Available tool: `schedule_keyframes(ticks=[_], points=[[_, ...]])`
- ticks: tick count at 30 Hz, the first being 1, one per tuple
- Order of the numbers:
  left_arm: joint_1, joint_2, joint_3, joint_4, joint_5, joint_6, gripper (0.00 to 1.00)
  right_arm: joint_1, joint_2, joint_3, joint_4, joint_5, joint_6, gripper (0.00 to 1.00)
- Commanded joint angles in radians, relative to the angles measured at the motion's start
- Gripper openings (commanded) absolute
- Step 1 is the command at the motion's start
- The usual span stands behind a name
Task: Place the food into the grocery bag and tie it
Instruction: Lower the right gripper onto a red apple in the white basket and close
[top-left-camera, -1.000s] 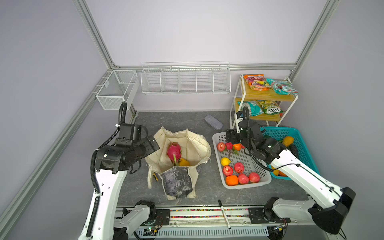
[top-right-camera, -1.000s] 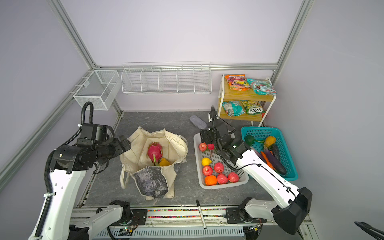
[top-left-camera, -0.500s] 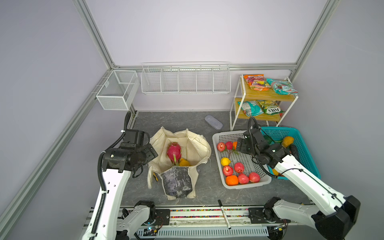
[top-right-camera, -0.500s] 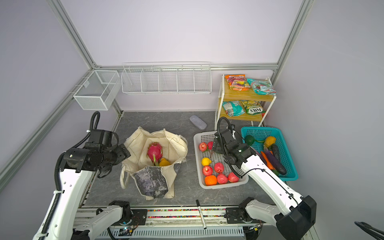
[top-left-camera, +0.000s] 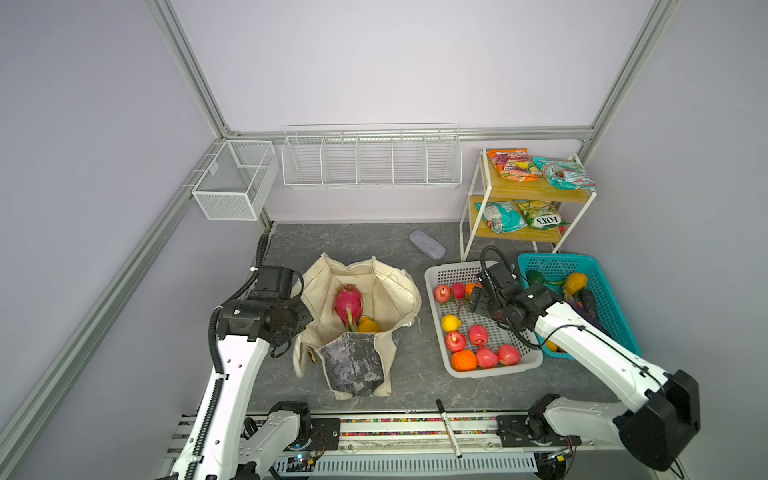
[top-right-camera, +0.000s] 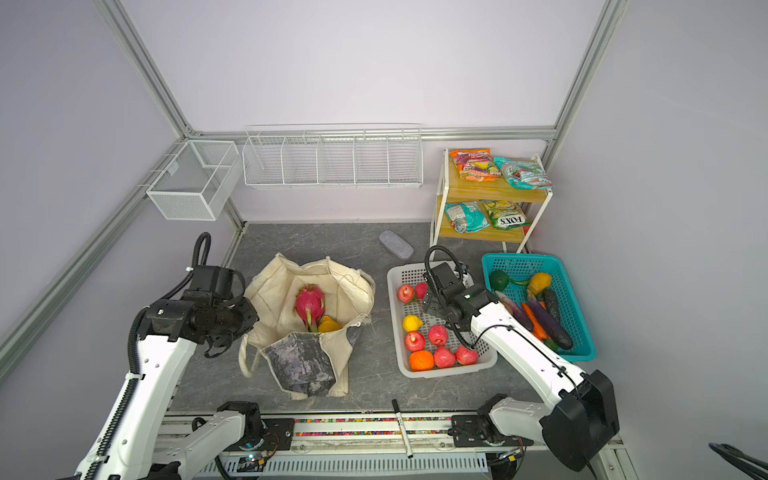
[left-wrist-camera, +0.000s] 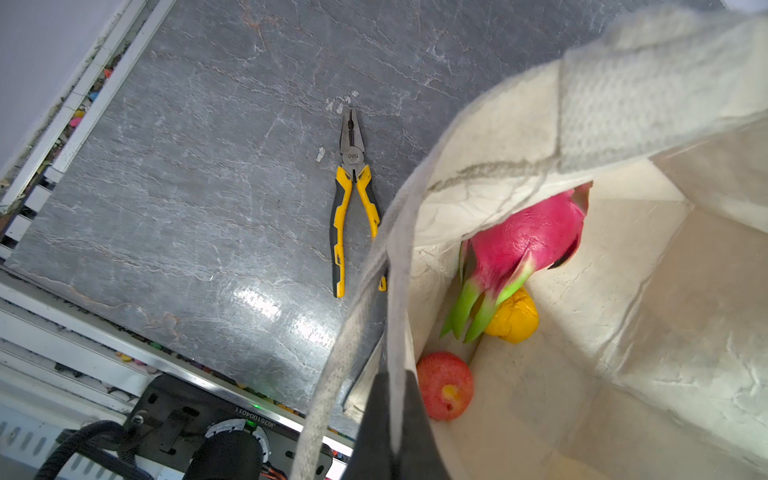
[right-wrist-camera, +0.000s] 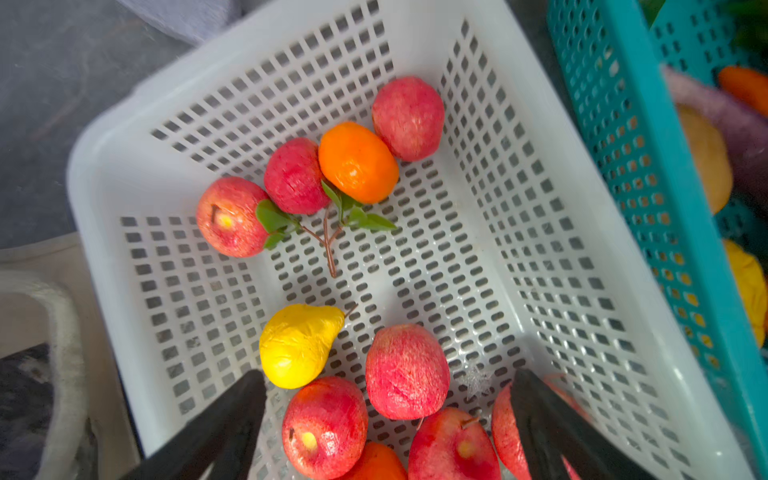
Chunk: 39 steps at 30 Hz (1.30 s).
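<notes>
The cream grocery bag (top-left-camera: 390, 291) (top-right-camera: 345, 286) stands open on the grey table. Inside lie a pink dragon fruit (top-left-camera: 348, 301) (left-wrist-camera: 528, 237), a yellow fruit (left-wrist-camera: 513, 318) and a red apple (left-wrist-camera: 444, 384). My left gripper (top-left-camera: 305, 316) (left-wrist-camera: 392, 378) is shut on the bag's left rim, with cream fabric pinched between the jaws. My right gripper (top-left-camera: 473, 301) (right-wrist-camera: 388, 376) hangs open over the white basket (top-left-camera: 436, 274) (right-wrist-camera: 478, 62), empty. Below it lie red apples (right-wrist-camera: 407, 370), a yellow pear (right-wrist-camera: 297, 343) and an orange (right-wrist-camera: 357, 162).
A teal basket (top-left-camera: 557, 257) of vegetables sits right of the white one. Behind them stands a shelf rack (top-left-camera: 528, 191) with snack packets. A grey case (top-left-camera: 427, 244) lies at the back. Pliers (left-wrist-camera: 353, 199) lie beside the bag. A marker (top-left-camera: 448, 428) rests on the front rail.
My left gripper has closed on the bag's left rim after moving in toward it. My right gripper has drawn back from the basket's far end toward its middle, still open.
</notes>
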Motion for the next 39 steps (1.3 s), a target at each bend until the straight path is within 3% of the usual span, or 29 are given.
schedule_keyframes(ticks=[1, 10, 23, 39], points=[[0.005, -0.016, 0.003, 0.003, 0.012, 0.014, 0.00, -0.006, 0.010, -0.037, -0.080, -0.067, 0.118, 0.96], [0.005, -0.029, -0.016, 0.026, 0.053, 0.020, 0.00, -0.046, 0.073, -0.106, -0.048, -0.115, 0.123, 0.99], [0.004, -0.031, -0.008, 0.034, 0.069, 0.027, 0.00, -0.078, 0.224, -0.114, 0.075, -0.273, 0.072, 0.85], [0.002, -0.017, 0.004, 0.044, 0.078, 0.029, 0.00, -0.083, 0.238, -0.091, 0.027, -0.219, 0.040, 0.65]])
